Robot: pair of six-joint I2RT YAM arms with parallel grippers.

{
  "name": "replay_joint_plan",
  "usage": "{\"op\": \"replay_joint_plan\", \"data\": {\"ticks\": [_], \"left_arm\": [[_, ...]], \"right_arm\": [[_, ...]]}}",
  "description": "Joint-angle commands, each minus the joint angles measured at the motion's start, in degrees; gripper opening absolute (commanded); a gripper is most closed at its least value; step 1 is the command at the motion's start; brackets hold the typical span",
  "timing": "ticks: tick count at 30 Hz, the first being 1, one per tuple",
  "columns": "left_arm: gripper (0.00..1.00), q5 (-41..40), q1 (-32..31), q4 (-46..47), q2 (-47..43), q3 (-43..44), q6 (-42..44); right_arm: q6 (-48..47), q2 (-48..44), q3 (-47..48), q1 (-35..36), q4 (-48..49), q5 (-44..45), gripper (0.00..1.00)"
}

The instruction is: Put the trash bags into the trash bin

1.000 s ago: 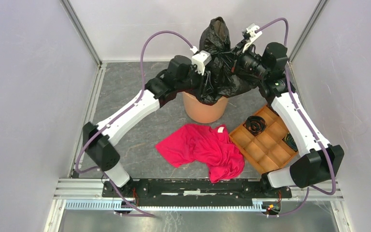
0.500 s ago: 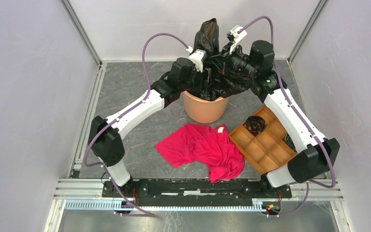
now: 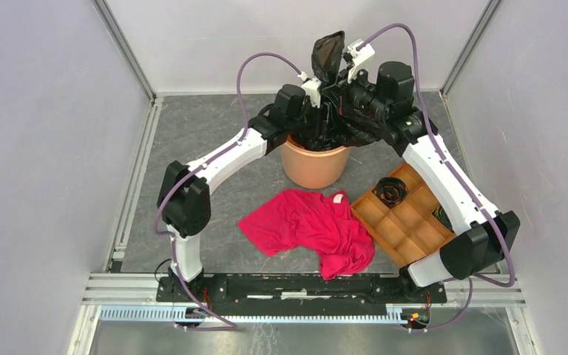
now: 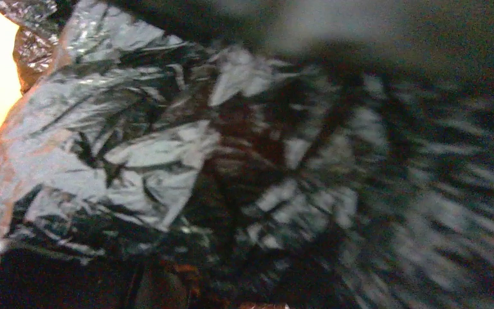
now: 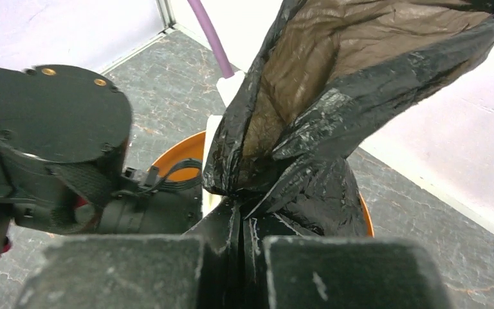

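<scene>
Trash bin (image 3: 315,166) mouth's plugged by the trash bags (image 3: 328,58) plus left arm (image 3: 225,159) and right arm (image 3: 444,181), red cloth (image 3: 310,222) and tray (image 3: 407,222) block the front, only the table (image 3: 192,122) on the left is open.

My left arm (image 3: 225,155) has swung inward: its elbow sits further right, and its wrist has come over the bin (image 3: 314,168), pushed into the bag (image 3: 328,55). My right arm (image 3: 429,159) has shifted left. The bag's raised part has thinned from a fat bulge to a slim flap.
</scene>
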Motion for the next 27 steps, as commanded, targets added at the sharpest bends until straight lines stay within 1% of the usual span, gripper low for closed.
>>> {"op": "replay_joint_plan", "data": {"ticks": [1, 4, 6, 8, 9, 10, 12, 16, 19, 22, 23, 25, 27], "left_arm": [[0.66, 1.98, -0.12, 1.68, -8.24, -0.57, -0.30], [0.76, 0.67, -0.11, 1.04, -14.06, -3.99, -0.19], [0.84, -1.83, -0.46, 1.68, -18.47, -9.07, -0.43], [0.89, -3.62, -0.63, 2.43, -23.15, -13.28, -0.40], [0.94, -4.43, -0.63, 2.44, -25.42, -15.05, -0.46], [0.96, -4.86, -0.63, 2.55, -27.84, -16.80, -0.26], [0.97, -6.52, -0.66, 2.25, -32.30, -19.66, 0.58], [0.97, -14.10, -0.59, 0.30, -40.79, -23.05, 1.00], [0.97, -18.52, -0.59, 2.21, -45.32, -26.50, -0.04], [0.99, -23.05, -0.55, 2.65, -47.33, -28.61, -1.44], [0.99, -24.41, -0.51, 2.05, -47.46, -28.79, -2.02], [1.00, -24.46, -0.43, 0.96, -47.41, -28.85, -2.72], [1.00, -24.12, -0.39, 0.14, -47.57, -29.01, -3.25]], "right_arm": [[-0.09, -1.39, 0.63, 0.32, 0.75, 2.77, 0.01], [-0.07, 0.66, 2.85, 0.94, -1.52, 3.20, 0.01], [-2.44, 2.60, 5.93, 2.12, -5.32, 4.43, 0.01], [-3.80, 4.16, 9.19, 3.61, -10.37, 6.04, 0.01], [-4.16, 4.61, 10.50, 4.28, -12.28, 7.39, 0.01], [-4.08, 5.20, 12.35, 4.73, -14.68, 9.19, 0.01], [-3.90, 6.79, 16.76, 5.61, -19.91, 10.97, 0.01], [-2.03, 12.58, 27.02, 7.84, -28.95, 12.43, 0.01], [-0.70, 15.17, 25.58, 9.52, -27.52, 13.05, 0.01], [1.77, 19.25, 22.93, 9.95, -23.48, 13.05, 0.01], [2.24, 21.60, 24.47, 10.03, -23.99, 13.00, 0.01], [2.89, 25.62, 29.67, 10.32, -27.30, 14.31, 0.01], [3.18, 27.08, 33.59, 10.70, -29.11, 14.75, 0.01]]}}
